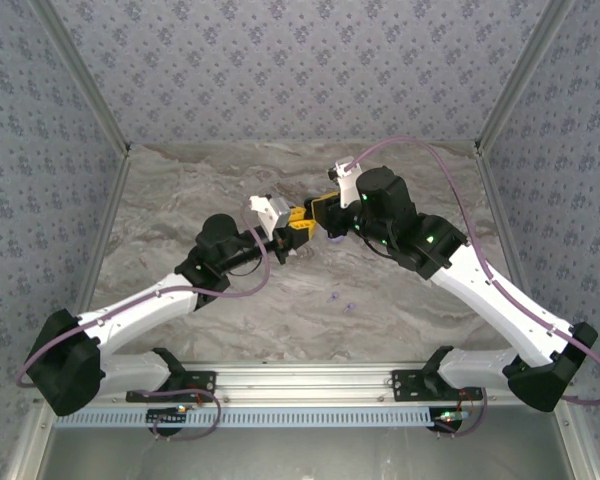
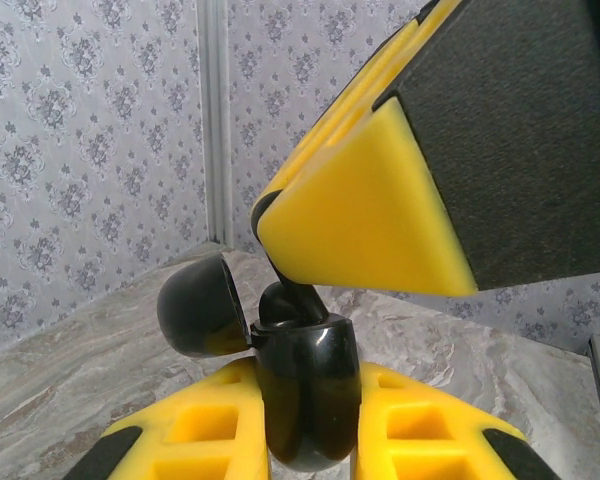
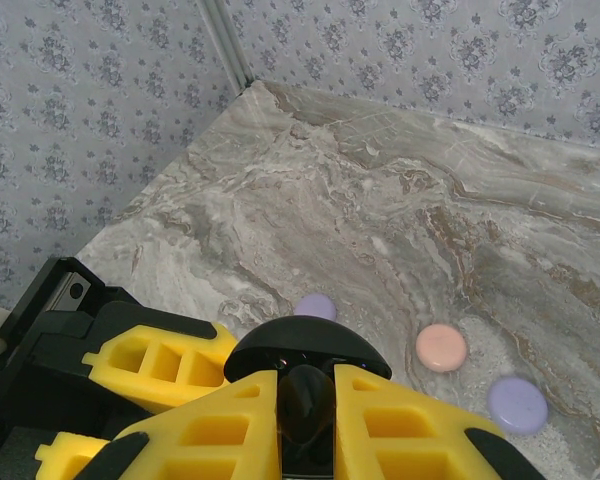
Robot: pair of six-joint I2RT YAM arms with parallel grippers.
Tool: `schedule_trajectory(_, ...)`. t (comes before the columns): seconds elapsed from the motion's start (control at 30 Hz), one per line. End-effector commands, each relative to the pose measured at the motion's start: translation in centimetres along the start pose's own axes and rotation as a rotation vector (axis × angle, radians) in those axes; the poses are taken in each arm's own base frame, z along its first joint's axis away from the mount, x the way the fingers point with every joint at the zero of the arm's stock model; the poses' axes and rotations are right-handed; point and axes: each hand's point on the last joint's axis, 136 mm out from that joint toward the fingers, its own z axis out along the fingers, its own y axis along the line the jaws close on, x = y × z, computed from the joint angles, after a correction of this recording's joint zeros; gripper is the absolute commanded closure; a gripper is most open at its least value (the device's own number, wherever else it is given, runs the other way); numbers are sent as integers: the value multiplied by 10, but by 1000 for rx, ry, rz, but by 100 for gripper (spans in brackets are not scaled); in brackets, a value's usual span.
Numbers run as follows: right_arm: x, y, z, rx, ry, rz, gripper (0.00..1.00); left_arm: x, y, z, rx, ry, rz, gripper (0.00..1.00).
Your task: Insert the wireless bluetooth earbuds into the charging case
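**A:** Start at the left pincer (image 2: 305, 385). How does it stand?

**B:** It is clamped narrow on the black charging case (image 2: 315, 350), with a yellow finger (image 2: 205, 425) pressed to each flank. The case is upright and its lid (image 2: 202, 305) is swung open toward 9 o'clock.

**A:** And the right pincer (image 3: 305, 388)?

**B:** Also narrow, and it pinches a glossy black earbud (image 3: 305, 405). In the left wrist view it comes in from 1 o'clock. The bud hangs from its tip with the lower end at the mouth of the case. I cannot tell how deep the bud sits.

**A:** Where do the two meet in the overhead view?

**B:** They meet near the middle of the marbled surface (image 1: 180, 190). The left pincer is at 9 o'clock of the meeting point and the right one at 2 o'clock. The case is too small to pick out there.

**A:** What lies around them?

**B:** In the right wrist view the domed lid is just ahead of the fingers. A round lilac disc (image 3: 315, 304) peeks out behind the lid at 12 o'clock. A pale pink disc (image 3: 441, 348) lies at 3 o'clock, apart from the lid. A second lilac disc (image 3: 517, 403) lies near the pink one, at 4 o'clock. All three rest flat on the surface.

**A:** Anything nearer the bases?

**B:** Overhead, two tiny lilac pieces (image 1: 332, 297) (image 1: 348, 310) lie at 6 o'clock of the pincers. They are close together and too small to make out.
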Motion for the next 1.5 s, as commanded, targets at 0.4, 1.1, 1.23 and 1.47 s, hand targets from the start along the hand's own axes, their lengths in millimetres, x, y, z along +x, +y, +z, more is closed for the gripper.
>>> schedule_trajectory(0.4, 9, -6, 8, 37, 25, -13, 81, -25, 2, 2, -18, -73, -1, 100)
schedule_trajectory(1.1, 19, -2, 15, 25, 45, -42, 81, -33, 9, 3, -48, -110, -52, 100)
schedule_trajectory(1.23, 19, -6, 14, 48, 67, -2, 81, -34, 8, 4, -46, -115, -48, 100)
schedule_trajectory(1.47, 21, -11, 13, 89, 103, 24, 81, -33, 10, 5, -56, -119, -31, 100)
